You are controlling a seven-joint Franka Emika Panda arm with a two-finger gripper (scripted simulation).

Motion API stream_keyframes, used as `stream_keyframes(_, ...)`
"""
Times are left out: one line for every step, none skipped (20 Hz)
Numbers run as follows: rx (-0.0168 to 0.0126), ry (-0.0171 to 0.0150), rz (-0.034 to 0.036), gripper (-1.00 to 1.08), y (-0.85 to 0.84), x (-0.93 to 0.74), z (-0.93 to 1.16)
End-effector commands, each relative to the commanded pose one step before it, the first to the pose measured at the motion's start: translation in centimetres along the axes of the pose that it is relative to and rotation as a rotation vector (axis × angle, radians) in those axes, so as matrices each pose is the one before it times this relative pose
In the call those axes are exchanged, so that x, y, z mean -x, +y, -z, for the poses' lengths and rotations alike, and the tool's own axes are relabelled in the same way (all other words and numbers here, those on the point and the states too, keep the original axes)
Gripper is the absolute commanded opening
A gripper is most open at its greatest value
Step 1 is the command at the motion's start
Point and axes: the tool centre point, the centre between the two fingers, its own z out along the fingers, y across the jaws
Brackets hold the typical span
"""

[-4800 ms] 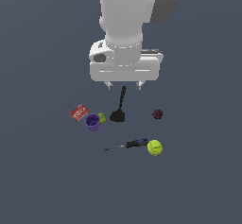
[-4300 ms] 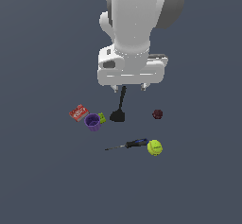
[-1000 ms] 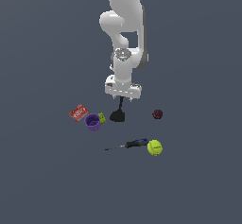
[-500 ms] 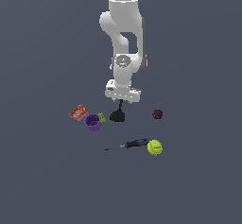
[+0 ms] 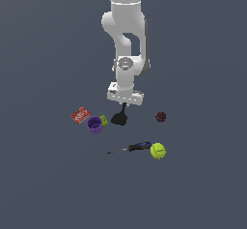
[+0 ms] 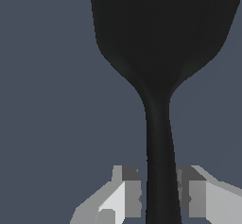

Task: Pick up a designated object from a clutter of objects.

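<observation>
Black spatula (image 6: 163,43); seemingly dark-red round object (image 5: 160,116).

A flat ground (image 5: 43,184) of dark slate grey fills the exterior view — the same even tone backs the wrist view.

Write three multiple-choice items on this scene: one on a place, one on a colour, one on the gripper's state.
1. What lies right beside the screwdriver's handle end?
A. tennis ball
B. red box
C. purple cup

2. What colour is the spatula?
A. blue
B. black
C. green

3. How does the gripper stand?
A. far off the clutter
B. holding the ball
C. fingers either side of the spatula handle

Answers:
1. A, the tennis ball sits at the blue handle's end.
2. B, blade and handle are all black.
3. C, the wrist view shows a finger on each side of the handle, with slim gaps.
</observation>
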Motion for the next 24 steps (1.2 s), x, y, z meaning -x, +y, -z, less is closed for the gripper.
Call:
stream_keyframes(-0.00029, -0.00002, 0.00198, -1.00, -0.078, -0.005, -0.028)
stream_keyframes(0.00000, 0.00000, 0.00000, -1.00, 0.000, 0.000, 0.000)
stream_keyframes(0.00000, 0.00000, 0.00000, -1.00, 0.000, 0.000, 0.000)
stream_keyframes(0.00000, 0.00000, 0.00000, -1.00, 0.000, 0.000, 0.000)
stream_keyframes(0.00025, 0.00013, -0.00199, -1.00, 0.077, 0.002, 0.024)
stream_keyframes(0.00000, 0.00000, 0.00000, -1.00, 0.001, -0.007, 0.018)
stream_keyframes(0.00000, 0.00000, 0.00000, -1.00, 0.003, -0.021, 0.055)
stream_keyframes(0.00000, 0.00000, 0.00000, -1.00, 0.005, -0.035, 0.091)
stream_keyframes(0.00000, 0.00000, 0.00000, -1.00, 0.007, -0.049, 0.128)
stream_keyframes(0.00000, 0.00000, 0.00000, -1.00, 0.009, -0.064, 0.164)
stream_keyframes(0.00000, 0.00000, 0.00000, -1.00, 0.010, -0.078, 0.201)
stream_keyframes(0.00000, 0.00000, 0.00000, -1.00, 0.012, -0.092, 0.237)
stream_keyframes(0.00000, 0.00000, 0.00000, -1.00, 0.014, -0.106, 0.274)
stream_keyframes(0.00000, 0.00000, 0.00000, -1.00, 0.016, -0.120, 0.310)
stream_keyframes(0.00000, 0.00000, 0.00000, -1.00, 0.017, -0.134, 0.346)
stream_keyframes(0.00000, 0.00000, 0.00000, -1.00, 0.019, -0.148, 0.382)
stream_keyframes(0.00000, 0.00000, 0.00000, -1.00, 0.021, -0.162, 0.417)
stream_keyframes(0.00000, 0.00000, 0.00000, -1.00, 0.022, -0.176, 0.453)
stream_keyframes(0.00000, 0.00000, 0.00000, -1.00, 0.024, -0.190, 0.489)
stream_keyframes(0.00000, 0.00000, 0.00000, -1.00, 0.025, -0.204, 0.525)
stream_keyframes(0.00000, 0.00000, 0.00000, -1.00, 0.027, -0.218, 0.562)
stream_keyframes(0.00000, 0.00000, 0.00000, -1.00, 0.028, -0.233, 0.599)
stream_keyframes(0.00000, 0.00000, 0.00000, -1.00, 0.029, -0.247, 0.636)
stream_keyframes(0.00000, 0.00000, 0.00000, -1.00, 0.031, -0.262, 0.675)
